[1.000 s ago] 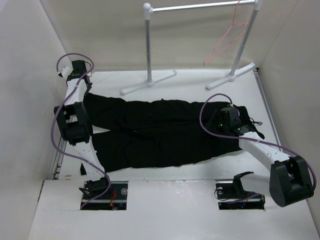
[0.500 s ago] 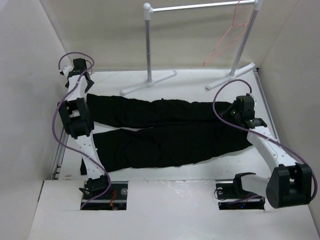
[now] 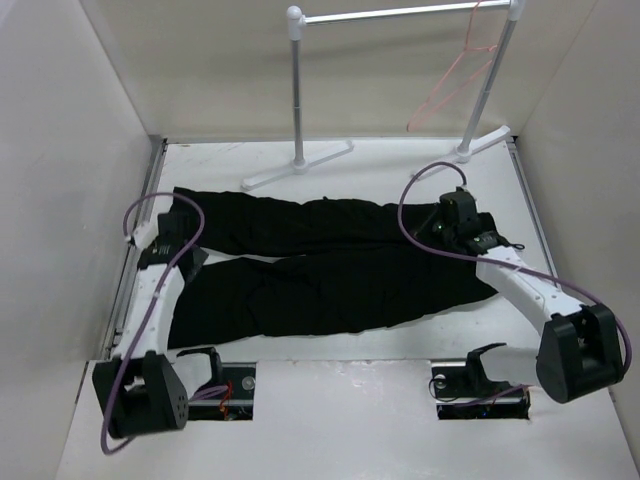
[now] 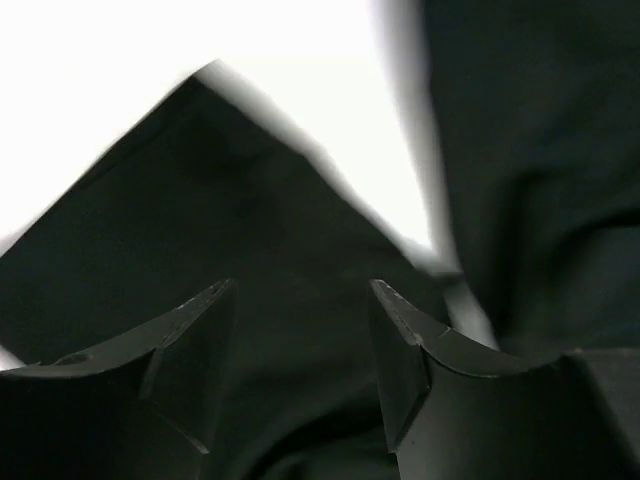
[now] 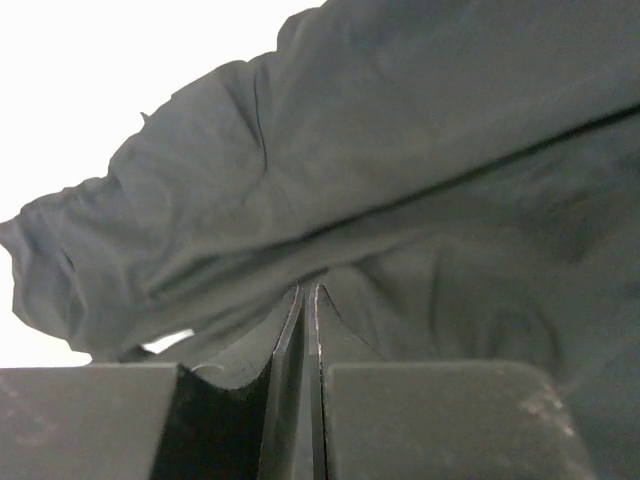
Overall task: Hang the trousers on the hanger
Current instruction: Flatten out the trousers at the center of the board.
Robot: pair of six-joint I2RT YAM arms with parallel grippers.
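The right gripper [image 5: 308, 290] had its jaws pressed together on what looked like a thin fold of the trousers [image 3: 330, 270] at their waist end. So slight a pinch could slip free on lifting. The left gripper [image 4: 300, 287] hovered with jaws apart just above a leg hem, holding nothing, so a one-sided lift might drag or bunch the cloth. The hanger [image 3: 455, 85] hung well beyond the right gripper, on the grey rail rack [image 3: 400, 14]. Beneath both grippers lay a white table [image 3: 400, 165], enclosed by pale walls [image 3: 200, 60].
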